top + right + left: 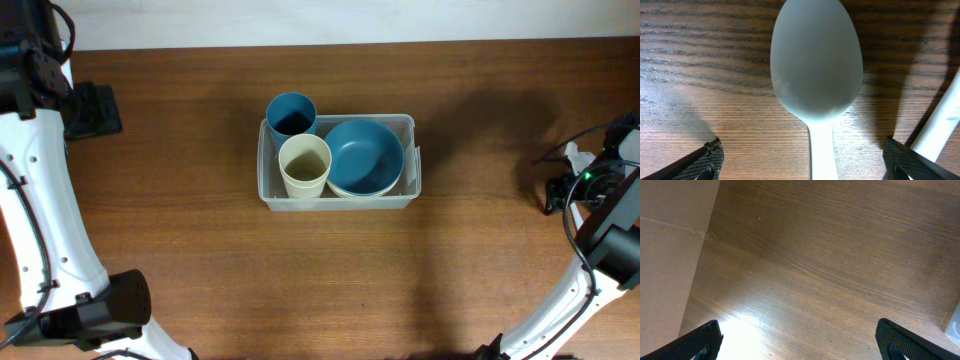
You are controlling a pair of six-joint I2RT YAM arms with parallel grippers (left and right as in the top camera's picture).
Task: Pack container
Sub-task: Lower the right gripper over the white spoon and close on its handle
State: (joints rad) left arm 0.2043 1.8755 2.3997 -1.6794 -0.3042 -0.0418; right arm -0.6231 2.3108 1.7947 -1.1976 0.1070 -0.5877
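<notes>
The clear plastic container (410,160) sits mid-table. It holds a blue cup (291,115) at its back left corner, a cream cup (304,165) and a blue bowl (363,155). My right gripper (802,150) is open low over the table at the far right (560,190). Its fingers stand on either side of the handle of a white spoon (816,65) that lies flat, bowl pointing away. My left gripper (797,336) is open and empty over bare wood at the far left (92,110). A corner of the container (956,325) shows at the right edge of the left wrist view.
A second white utensil handle (945,117) lies just right of the spoon, by my right finger. White utensils (575,155) show at the table's right edge. A beige surface (670,255) borders the table beyond its left edge.
</notes>
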